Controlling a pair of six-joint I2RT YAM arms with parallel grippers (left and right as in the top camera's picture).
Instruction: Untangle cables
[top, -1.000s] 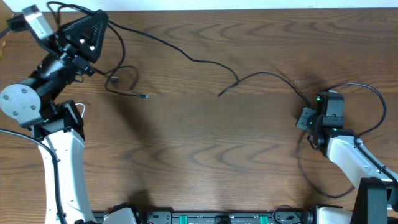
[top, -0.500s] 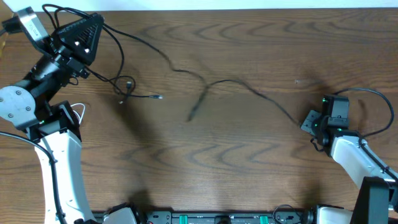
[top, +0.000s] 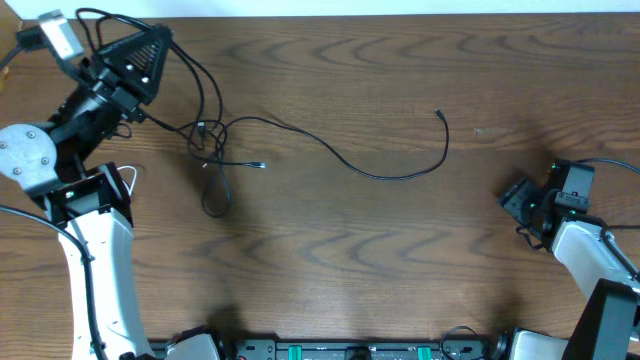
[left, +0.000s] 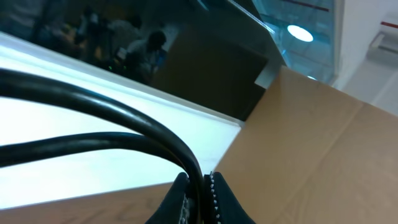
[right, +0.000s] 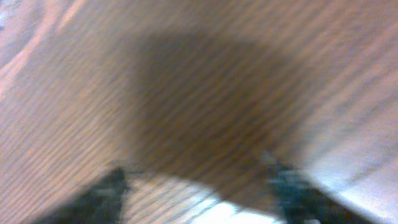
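Two grippers over one wooden table (top: 330, 285). The left gripper (left: 200, 186), at the far-left corner, has its fingers clamped on one of the black cables (top: 380, 176). These knot nearby, and their number is unclear. The right gripper (top: 517, 197) has its fingers apart and holds nothing. One white cable (top: 131, 176) lies beside the left arm.

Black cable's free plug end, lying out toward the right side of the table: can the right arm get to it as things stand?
Probably yes. The right gripper is open and empty, and only bare table lies between it and the plug end of the black cable. Nothing crosses that path.
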